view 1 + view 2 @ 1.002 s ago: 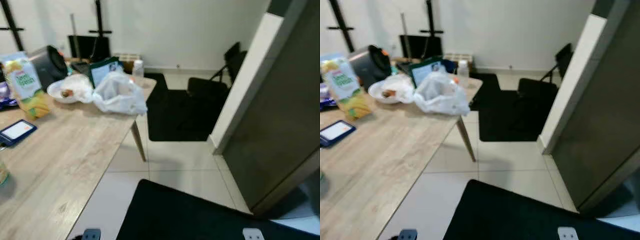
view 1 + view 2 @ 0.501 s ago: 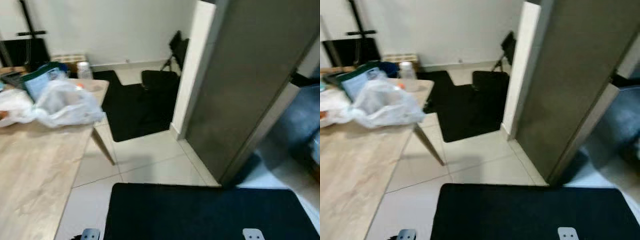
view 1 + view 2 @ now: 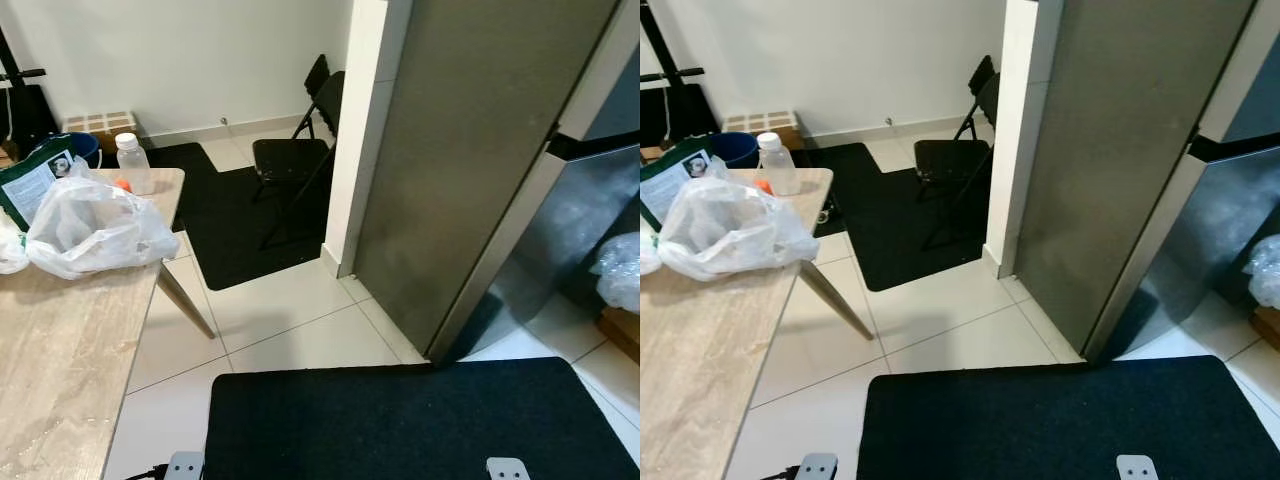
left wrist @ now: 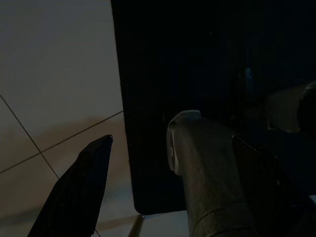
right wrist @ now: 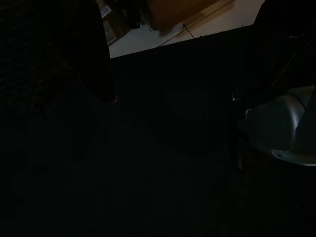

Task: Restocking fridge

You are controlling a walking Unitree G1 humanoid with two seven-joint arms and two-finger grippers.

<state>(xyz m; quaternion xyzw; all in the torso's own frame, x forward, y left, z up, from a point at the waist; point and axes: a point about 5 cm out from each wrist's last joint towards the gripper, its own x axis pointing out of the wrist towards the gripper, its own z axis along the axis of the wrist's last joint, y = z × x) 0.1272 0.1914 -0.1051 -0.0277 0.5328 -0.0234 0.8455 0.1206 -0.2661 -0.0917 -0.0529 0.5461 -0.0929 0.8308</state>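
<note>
No legible text anywhere

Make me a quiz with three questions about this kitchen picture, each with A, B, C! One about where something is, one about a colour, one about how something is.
1. Where does the clear bottle stand?
A. On the floor mat
B. At the far corner of the wooden table
C. On the chair

2. What colour is the folding chair by the wall?
A. Black
B. Red
C. White

3. How is the white plastic bag on the table?
A. Hanging off the table leg
B. Folded flat
C. Lying crumpled with things inside

Answers:
1 B, the bottle stands at the table's far corner, just behind the bag.
2 A, its seat, back and legs are all black.
3 C, it sits puffed up and wrinkled on the tabletop, with vague shapes showing through.
</note>
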